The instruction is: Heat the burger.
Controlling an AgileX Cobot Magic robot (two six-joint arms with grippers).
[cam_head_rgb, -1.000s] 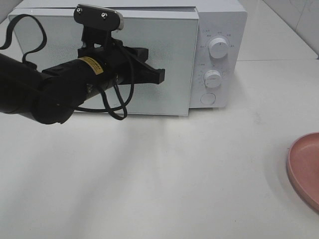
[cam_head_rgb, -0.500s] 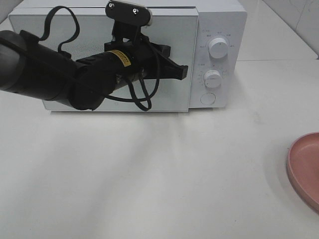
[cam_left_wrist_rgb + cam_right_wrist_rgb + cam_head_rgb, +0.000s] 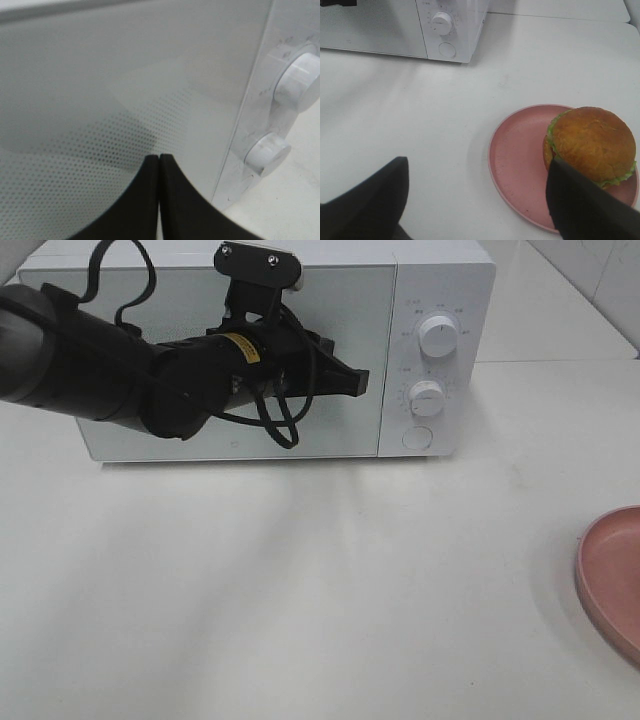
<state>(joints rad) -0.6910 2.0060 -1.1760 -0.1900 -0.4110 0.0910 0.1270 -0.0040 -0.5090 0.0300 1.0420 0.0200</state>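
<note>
- Burger (image 3: 592, 145): golden-brown bun with a green lettuce fringe, resting on the pink plate (image 3: 520, 165) toward the plate's side farther from the microwave; the bun is narrower than the plate.
- Pink plate: lies flat on the white surface (image 3: 330, 600), well apart from the microwave (image 3: 440, 350); in the high view only its rim shows at the picture's edge (image 3: 610, 580).
- Microwave: white, door shut, with two round knobs (image 3: 438, 337) and a round button on the panel beside the door; its contents cannot be seen.
- Right gripper (image 3: 475, 200): jaws spread wide, nothing between them, hanging over the surface on the side of the plate away from the microwave; one finger (image 3: 580, 205) overlaps the burger's edge in the wrist view, but contact cannot be told.
- Left gripper (image 3: 159, 165): jaws pressed together, empty, tips against or just at the microwave door (image 3: 100, 100) near its edge beside the knobs, far from the burger.
</note>
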